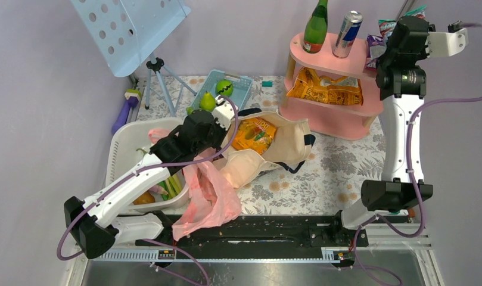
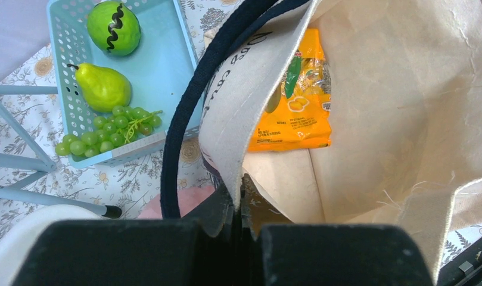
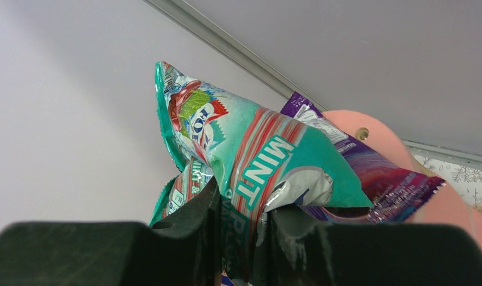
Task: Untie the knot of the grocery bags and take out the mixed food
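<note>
Left gripper [image 2: 238, 210] was clamped on the rim of the canvas tote [image 2: 405, 119], keeping its mouth open. An orange snack packet [image 2: 298, 101] lay inside, just beyond the fingers, not yet removed. Right gripper [image 3: 241, 238] was clamped on a mint packet [image 3: 274, 173], with the pink shelf [image 3: 459, 220] just beyond. Judged partly complete.

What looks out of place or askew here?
The pink plastic bag droops over the near edge of the table onto the black rail. The canvas tote stands upright with its mouth open, rim pinched by the left fingers, an orange snack packet inside. The right fingers grip a mint packet.
</note>
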